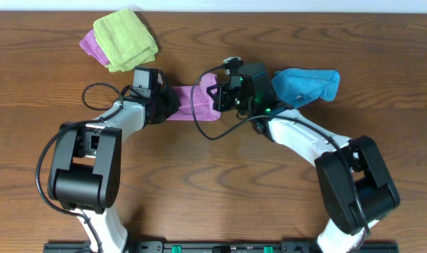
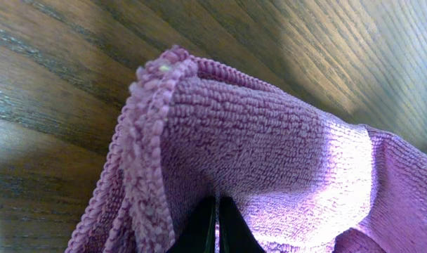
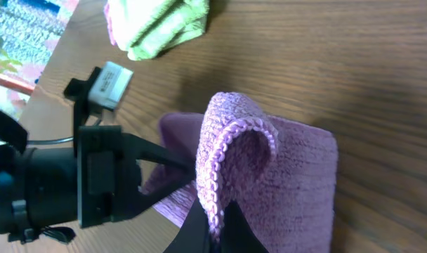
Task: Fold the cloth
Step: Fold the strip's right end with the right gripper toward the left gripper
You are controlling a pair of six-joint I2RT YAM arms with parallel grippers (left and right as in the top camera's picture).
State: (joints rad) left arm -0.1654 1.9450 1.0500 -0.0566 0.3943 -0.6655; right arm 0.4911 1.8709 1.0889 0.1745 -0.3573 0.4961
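The lilac cloth [image 1: 192, 102] lies bunched in a narrow strip on the wooden table, between my two grippers. My left gripper [image 1: 168, 104] is shut on the cloth's left end. In the left wrist view the closed jaws [image 2: 217, 221] pinch a fold of the cloth [image 2: 270, 140], and its stitched hem rises at the left. My right gripper [image 1: 218, 94] is shut on the cloth's right end. In the right wrist view the jaws [image 3: 215, 226] pinch the looped hem of the cloth [image 3: 291, 176]. The left gripper [image 3: 168, 160] grips the cloth's left end there. The white label is hidden.
A lime-green folded cloth [image 1: 126, 39] lies at the back left on top of another purple cloth [image 1: 91, 45]; it also shows in the right wrist view [image 3: 161, 24]. A bright blue cloth [image 1: 308, 84] lies right of the right gripper. A black cable [image 1: 199, 119] loops over the cloth.
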